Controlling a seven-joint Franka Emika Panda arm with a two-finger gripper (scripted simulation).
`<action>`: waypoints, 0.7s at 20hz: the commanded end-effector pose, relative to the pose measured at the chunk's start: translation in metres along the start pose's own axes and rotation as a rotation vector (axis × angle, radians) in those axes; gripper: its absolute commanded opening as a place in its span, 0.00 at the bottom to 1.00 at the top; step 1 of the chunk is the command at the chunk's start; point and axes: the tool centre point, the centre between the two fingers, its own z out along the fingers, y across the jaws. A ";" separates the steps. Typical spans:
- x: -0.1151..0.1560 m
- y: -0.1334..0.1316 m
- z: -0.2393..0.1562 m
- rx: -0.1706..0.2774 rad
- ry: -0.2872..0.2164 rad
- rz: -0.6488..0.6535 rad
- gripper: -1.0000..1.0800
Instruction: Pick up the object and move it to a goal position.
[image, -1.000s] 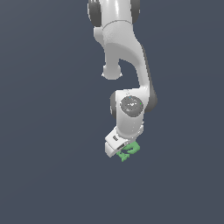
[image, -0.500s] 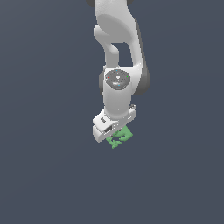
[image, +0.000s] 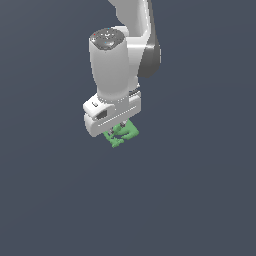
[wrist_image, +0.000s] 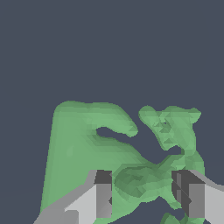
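The big white jointed robot arm (image: 122, 55) comes in from twelve o'clock in the exterior view and hangs straight down over a flat dark grey-blue surface (image: 200, 190). At its lower end sits the white, boxy gripper (image: 116, 131), its wide body tilted so that the end toward the two o'clock side rides higher. Tucked right under it, poking out at about five o'clock from the gripper body, is the small bright green lumpy object (image: 121, 134), narrower than the gripper. In the wrist view the two grey fingers (wrist_image: 98, 194) are closed in partway, pressed against a knobbly part of the green object (wrist_image: 83, 140) from either side, so it is clamped between them.
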 end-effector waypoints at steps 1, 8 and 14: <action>-0.019 0.005 -0.025 0.002 -0.001 0.000 0.00; -0.069 0.019 -0.095 0.006 -0.004 -0.001 0.00; -0.107 0.032 -0.148 0.008 -0.007 -0.001 0.00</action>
